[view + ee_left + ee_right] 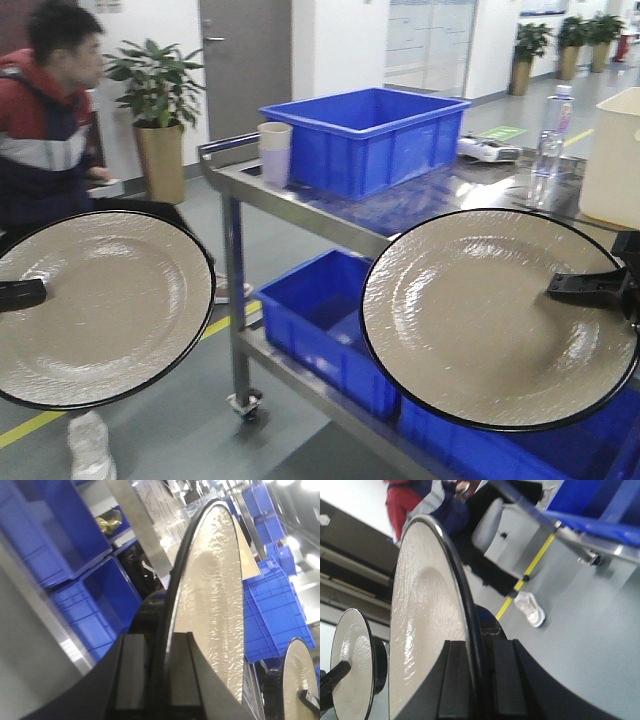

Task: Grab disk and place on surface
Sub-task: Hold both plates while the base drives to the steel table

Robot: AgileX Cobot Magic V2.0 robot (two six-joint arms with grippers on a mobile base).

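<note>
- Front view: two round disks, both held up in the air w/ faces toward the cam. Beige glazed, rippled texture, thin black rim, shallow sunken centre.
- Left disk [100, 300] is at the left edge. The left gripper [38, 293] shows only as a black finger over the rim, so the clamp is hard to judge here.
- Right disk [490, 320] hangs in front of the cart's lower shelf. The right gripper [558, 288] reaches in from the right, black finger lying on the glaze.
- Neither disk touches the surface [440, 195], a glossy, mirror-like cart top behind and above the right disk.
- On it: a blue plastic bin [365, 135] w/ ribbed walls, stacked cups [275, 150], a clear bottle [550, 135] and a cream tub [612, 160].
- A person [45, 120] stands far left.
- Left wrist view: left disk [210, 605] is seen edge-on. The left gripper [159, 672] has both flat black pads closed tight on the rim, one per face.
- The right disk [295, 680] is small at the lower right. Blue bins [272, 610] sit behind.
- Right wrist view: right disk [425, 630] is edge-on, glaze shiny. The right gripper [479, 675] pinches its black rim between two square pads, no gap.
- The left disk [350, 665] is at the lower left w/ the left gripper's finger across it.
- Grey floor w/ a yellow line [530, 570] and a white shoe [530, 609].
</note>
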